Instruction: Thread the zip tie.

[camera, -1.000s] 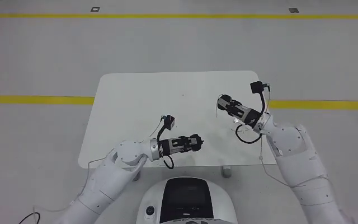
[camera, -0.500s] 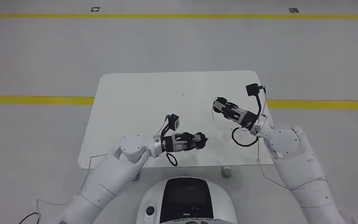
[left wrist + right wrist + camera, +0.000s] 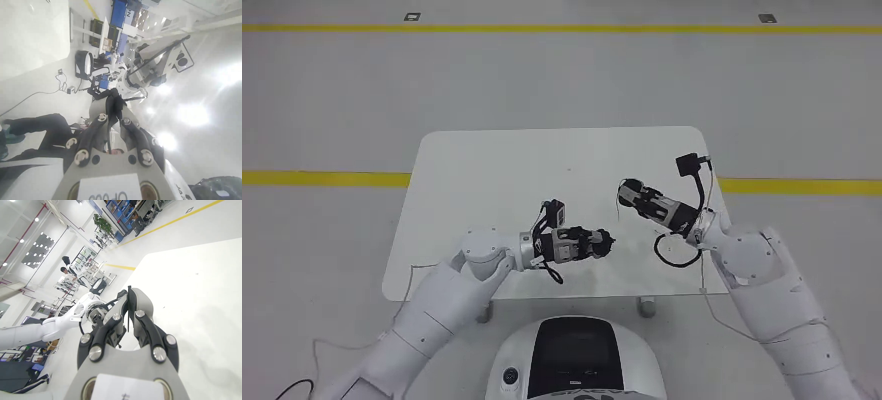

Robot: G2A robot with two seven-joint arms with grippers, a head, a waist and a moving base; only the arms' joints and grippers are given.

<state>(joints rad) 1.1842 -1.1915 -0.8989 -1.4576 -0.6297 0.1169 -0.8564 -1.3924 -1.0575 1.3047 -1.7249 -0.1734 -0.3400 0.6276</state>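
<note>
over white desk (image 3: 492,180), clamps ridged zip tie (image 3: 129,310) in closed right gripper (image 3: 130,295) and a black piece (image 3: 115,108), likely its head end, in closed left gripper (image 3: 113,100), tips apart in mid-air; seems not yet threaded, with aligning and insertion left.

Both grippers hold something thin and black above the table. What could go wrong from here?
1. The right gripper pinches the zip tie edge-on; pushing could bend or twist it.
2. The left gripper, shut on a black strip, is apart from the right one above the table; slight misalignment may make the ends miss.
</note>
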